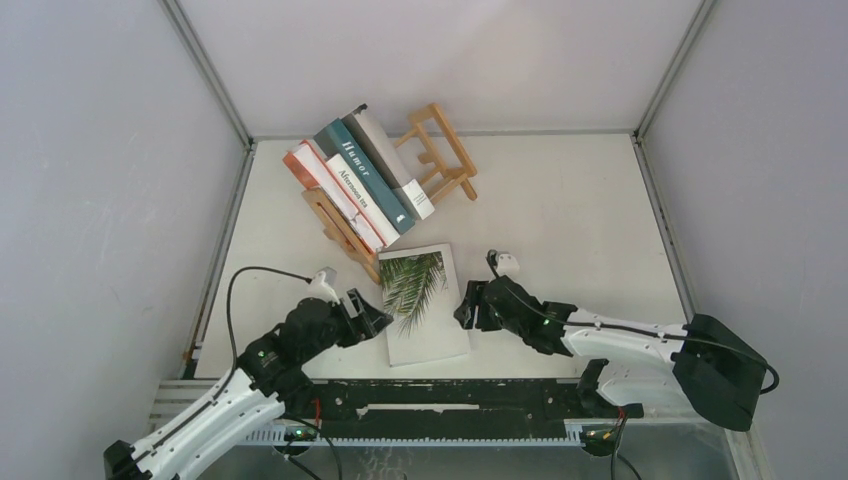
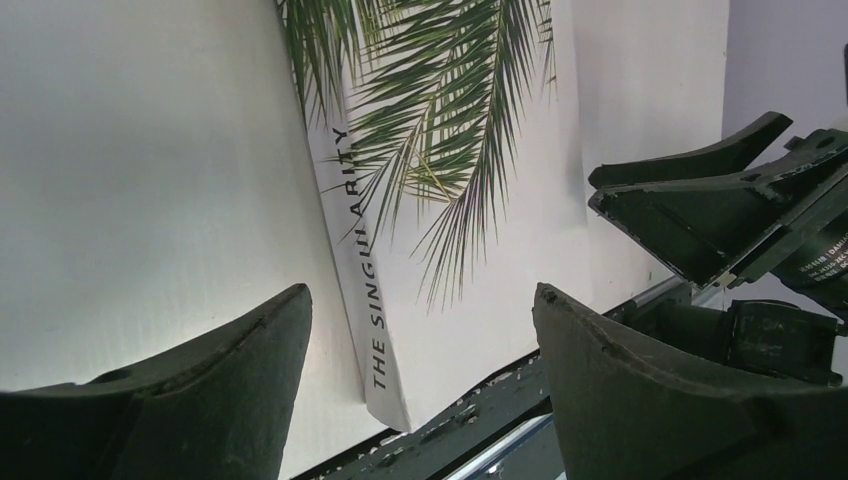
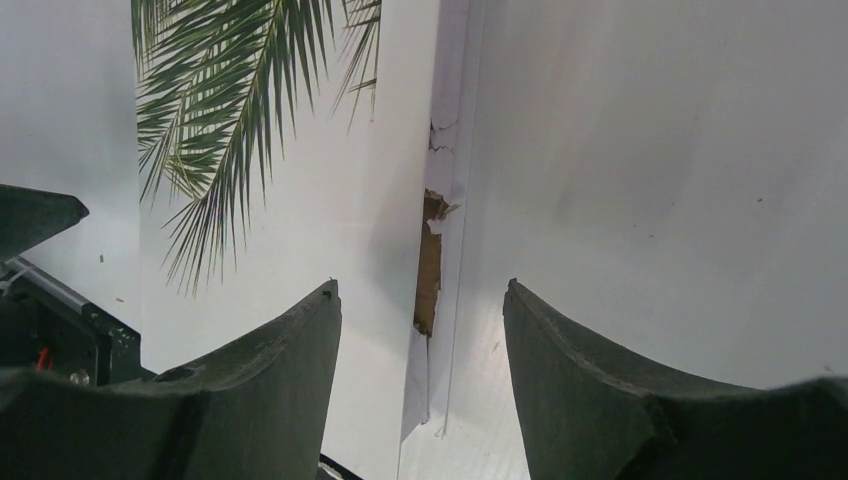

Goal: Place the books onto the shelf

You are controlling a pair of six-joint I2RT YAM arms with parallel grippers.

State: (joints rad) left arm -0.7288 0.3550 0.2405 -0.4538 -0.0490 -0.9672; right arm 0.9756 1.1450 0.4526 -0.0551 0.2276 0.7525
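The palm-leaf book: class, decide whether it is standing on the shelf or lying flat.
Lying flat. The palm-leaf book shows its whole front cover to the overhead camera, on the table, in front of the shelf.

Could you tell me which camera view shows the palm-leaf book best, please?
The top external view: the whole palm-leaf book is visible there, lying flat with its cover up. The left wrist view shows only part of its cover and its spine side, lettered THE SINGULARITY. The right wrist view shows only part of its cover and its opposite edge, torn in one spot.
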